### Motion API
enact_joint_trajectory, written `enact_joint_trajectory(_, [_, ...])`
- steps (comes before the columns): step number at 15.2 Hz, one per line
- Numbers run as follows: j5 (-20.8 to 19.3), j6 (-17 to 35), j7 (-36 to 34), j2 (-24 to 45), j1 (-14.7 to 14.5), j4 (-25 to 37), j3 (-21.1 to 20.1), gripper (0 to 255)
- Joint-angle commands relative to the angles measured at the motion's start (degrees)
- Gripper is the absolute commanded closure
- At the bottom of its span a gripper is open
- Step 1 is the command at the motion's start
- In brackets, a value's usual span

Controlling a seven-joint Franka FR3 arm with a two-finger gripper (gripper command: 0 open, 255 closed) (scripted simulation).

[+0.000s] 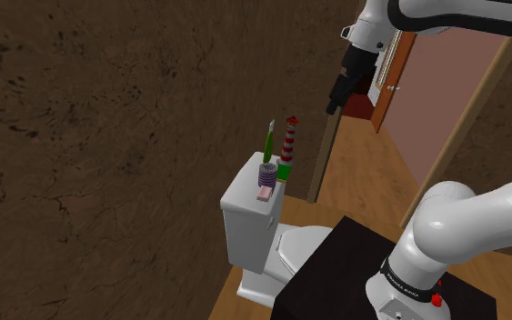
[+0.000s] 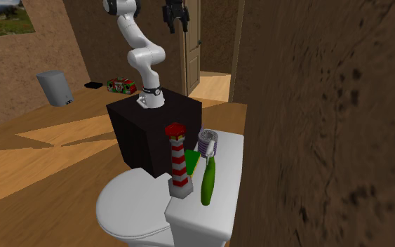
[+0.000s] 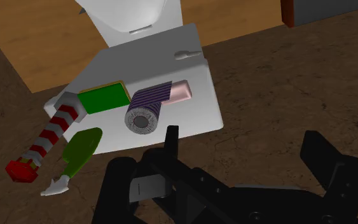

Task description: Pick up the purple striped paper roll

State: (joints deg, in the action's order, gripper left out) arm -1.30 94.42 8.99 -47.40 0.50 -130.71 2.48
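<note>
The purple striped paper roll (image 3: pixel 147 108) stands upright on the white toilet tank lid (image 3: pixel 196 70), its hollow end facing the wrist camera. It also shows in the shoulder view (image 1: pixel 267 170) and in the second exterior view (image 2: pixel 208 142). A small pink block (image 3: pixel 182 91) lies against it. My black gripper (image 3: pixel 247 151) hangs open high above the tank with nothing between its fingers (image 3: pixel 171 137). In the shoulder view the gripper (image 1: pixel 342 93) is up and to the right of the roll. It sits at the top of the second exterior view (image 2: pixel 175 15).
Beside the roll on the lid stand a red-and-white striped lighthouse figure (image 3: pixel 47 137), a green bottle (image 3: pixel 80 153) and a flat green box (image 3: pixel 102 98). A brown wall (image 1: pixel 108 136) rises behind the tank. The toilet bowl (image 2: pixel 129 203) is in front, and an open doorway (image 1: pixel 445 118) is near the arm.
</note>
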Motion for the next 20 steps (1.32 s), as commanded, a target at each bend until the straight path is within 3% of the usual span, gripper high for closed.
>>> enact_joint_trajectory(1, [0.0,0.0,0.0,0.0,0.0,0.0,0.0,0])
enact_joint_trajectory(11, [-1.3,15.7,1.7,14.8,0.9,-4.0,3.0,0])
enact_joint_trajectory(20, [-1.0,28.0,3.6,32.3,1.4,-1.6,5.7,0])
